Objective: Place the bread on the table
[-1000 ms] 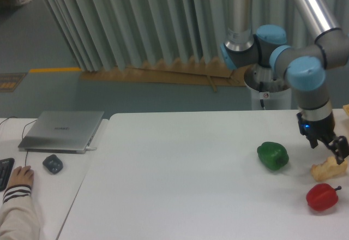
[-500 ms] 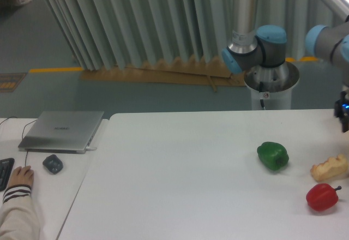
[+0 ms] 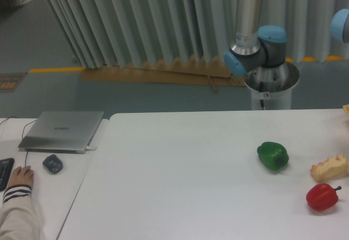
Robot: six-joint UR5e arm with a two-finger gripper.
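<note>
The bread [image 3: 329, 168] lies on the table [image 3: 180, 180] at the frame's right edge, to the right of the green pepper [image 3: 272, 155] and behind the red pepper [image 3: 322, 196]. The gripper is out of frame, so its fingers cannot be judged.

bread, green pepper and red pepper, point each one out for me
bread [image 3: 329, 168], fixed camera view, middle of its pale ridged top
green pepper [image 3: 272, 155], fixed camera view, centre of its glossy body
red pepper [image 3: 322, 196], fixed camera view, centre of its body, below the stem
</note>
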